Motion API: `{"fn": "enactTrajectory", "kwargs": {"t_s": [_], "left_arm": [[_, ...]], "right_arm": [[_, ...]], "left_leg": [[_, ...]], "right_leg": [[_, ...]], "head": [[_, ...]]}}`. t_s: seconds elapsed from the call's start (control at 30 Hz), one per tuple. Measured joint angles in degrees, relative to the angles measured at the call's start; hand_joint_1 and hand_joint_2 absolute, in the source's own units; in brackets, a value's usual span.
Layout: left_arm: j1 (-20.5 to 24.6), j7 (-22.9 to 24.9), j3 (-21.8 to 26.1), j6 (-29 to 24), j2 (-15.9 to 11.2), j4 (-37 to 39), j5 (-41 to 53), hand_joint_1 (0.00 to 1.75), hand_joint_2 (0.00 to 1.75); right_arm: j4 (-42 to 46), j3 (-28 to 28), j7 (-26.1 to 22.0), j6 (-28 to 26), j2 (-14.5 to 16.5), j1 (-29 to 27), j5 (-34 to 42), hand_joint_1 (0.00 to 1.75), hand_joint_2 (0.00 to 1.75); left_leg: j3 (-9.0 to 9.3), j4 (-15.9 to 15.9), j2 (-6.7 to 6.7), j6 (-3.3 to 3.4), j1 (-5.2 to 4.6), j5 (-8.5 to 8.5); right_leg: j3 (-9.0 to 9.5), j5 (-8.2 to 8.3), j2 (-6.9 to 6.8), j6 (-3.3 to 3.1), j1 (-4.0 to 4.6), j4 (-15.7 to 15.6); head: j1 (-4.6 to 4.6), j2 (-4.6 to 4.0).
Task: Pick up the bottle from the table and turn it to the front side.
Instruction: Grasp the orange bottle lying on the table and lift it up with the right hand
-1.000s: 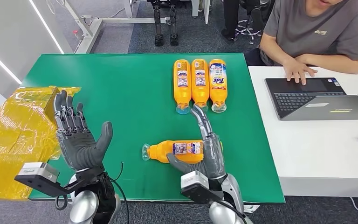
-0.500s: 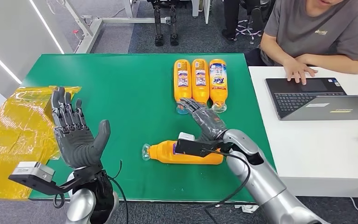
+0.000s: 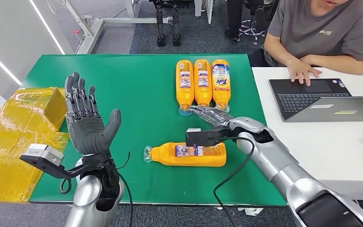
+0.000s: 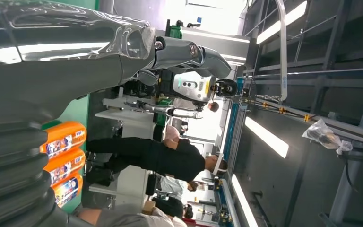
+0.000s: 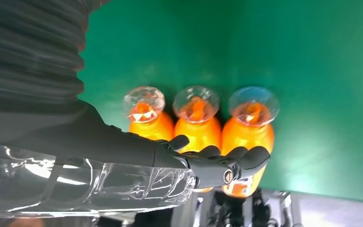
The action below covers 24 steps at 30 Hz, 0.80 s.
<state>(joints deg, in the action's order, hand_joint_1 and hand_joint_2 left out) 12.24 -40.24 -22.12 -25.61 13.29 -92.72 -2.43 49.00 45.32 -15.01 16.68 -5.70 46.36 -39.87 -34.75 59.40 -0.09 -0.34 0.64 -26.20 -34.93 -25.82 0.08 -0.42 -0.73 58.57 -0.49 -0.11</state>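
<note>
On the green table (image 3: 123, 94), bottle (image 3: 189, 154) lengthwise crosswise, cap leftward.

Glossy orange plastic bottle (image 3: 189, 154) lies on a matt green table (image 3: 123, 90); crinkly yellow plastic wrap (image 3: 14, 137) shines.

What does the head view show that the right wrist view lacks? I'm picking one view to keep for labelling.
Head view alone: the lone bottle lying crosswise on the green table, the raised left hand, the laptop and a seated person. Right wrist view alone: the clear caps seen end-on. Both: the right hand stretched out by the three bottles in a row.
</note>
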Motion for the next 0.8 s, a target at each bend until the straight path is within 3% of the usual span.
{"fn": "enactTrajectory", "kwargs": {"t_s": [0.8], "left_arm": [[1.05, 0.0, 0.0, 0.55, 0.33, 3.05, -0.68, 0.0, 1.75]], "right_arm": [[-9.67, 6.8, -3.3, 1.77, 3.76, 2.28, 1.96, 0.0, 1.75]], "left_leg": [[0.02, 0.0, -0.01, 0.01, -0.01, 0.0]], "right_leg": [[0.02, -0.01, -0.02, 0.01, 0.0, -0.01]], "head": [[-0.01, 0.0]]}}
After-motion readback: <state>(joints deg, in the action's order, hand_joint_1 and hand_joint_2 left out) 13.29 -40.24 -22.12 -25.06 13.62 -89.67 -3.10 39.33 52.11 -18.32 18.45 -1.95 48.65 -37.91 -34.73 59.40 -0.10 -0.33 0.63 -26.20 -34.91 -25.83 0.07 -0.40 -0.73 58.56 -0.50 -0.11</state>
